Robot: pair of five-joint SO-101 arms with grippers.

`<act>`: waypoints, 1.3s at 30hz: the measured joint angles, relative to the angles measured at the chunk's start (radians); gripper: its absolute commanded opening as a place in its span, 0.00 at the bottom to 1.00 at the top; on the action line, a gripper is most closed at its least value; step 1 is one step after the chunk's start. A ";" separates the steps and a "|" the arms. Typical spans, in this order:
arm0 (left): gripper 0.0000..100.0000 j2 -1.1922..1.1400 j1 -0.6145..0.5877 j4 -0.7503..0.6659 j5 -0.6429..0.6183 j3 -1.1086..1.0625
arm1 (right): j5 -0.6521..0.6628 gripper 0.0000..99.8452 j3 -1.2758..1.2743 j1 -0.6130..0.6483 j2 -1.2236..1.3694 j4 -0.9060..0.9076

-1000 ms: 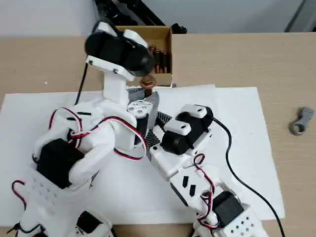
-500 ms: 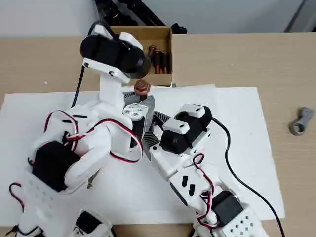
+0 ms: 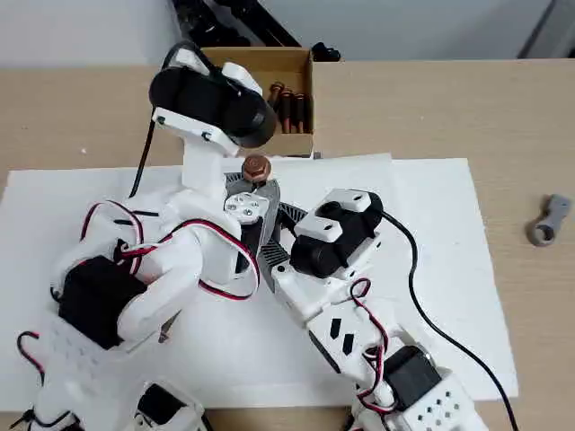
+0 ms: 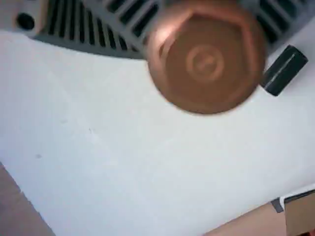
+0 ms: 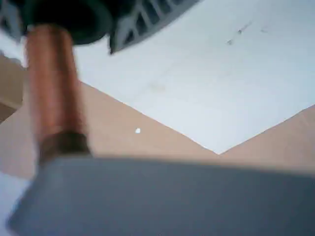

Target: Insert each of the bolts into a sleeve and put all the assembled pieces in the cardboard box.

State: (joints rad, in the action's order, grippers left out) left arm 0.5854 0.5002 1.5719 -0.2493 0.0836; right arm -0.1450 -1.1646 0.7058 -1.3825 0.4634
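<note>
A wooden table [image 3: 503, 99] carries a white paper sheet [image 3: 431, 224] on which both arms work. The left arm [image 3: 171, 260] bends forward over the sheet, with its wrist above the near edge of the cardboard box. The right arm [image 3: 341, 296] leans in from the other side, so the two claws meet near the sheet's far edge.

The cardboard box [image 3: 260, 61] stands open on the table, touching the far edge of the sheet. In it lie several assembled pieces [image 3: 289, 106], dark sleeves with copper bolt ends showing, packed side by side against the wall on the robot's right. The rest of the box floor that shows is bare cardboard.

The left gripper [image 3: 260, 187] is clamped on a copper bolt, with ribbed fingers on either side of it. The bolt [image 3: 256, 166] stands upright with its tip at the open mouth of a black sleeve, hex head up. Much of its shaft is bare between head and sleeve. It is just in front of the box, not inside it.

The right gripper [image 3: 280, 232] sits right beside the left one. Whether it is apart or together cannot be told.

A small black cylinder [image 4: 283, 69] shows just past the bolt head. Whether it lies on the sheet is unclear.

A grey metal piece [image 3: 548, 220] lies on the bare table, well apart to the right.
</note>
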 measured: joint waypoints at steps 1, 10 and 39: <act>0.00 0.000 0.005 0.008 0.005 0.003 | 0.000 0.00 -0.002 0.000 0.000 0.000; 0.00 -0.006 0.034 0.057 0.038 0.051 | 0.000 0.00 0.000 -0.003 0.000 0.000; 0.00 -0.141 0.005 0.164 0.126 0.232 | -0.002 0.00 0.002 -0.003 -0.002 -0.002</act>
State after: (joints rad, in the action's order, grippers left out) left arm 0.4442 0.5048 1.7361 -0.1235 0.3153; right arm -0.1465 -1.1630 0.7027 -1.3840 0.4618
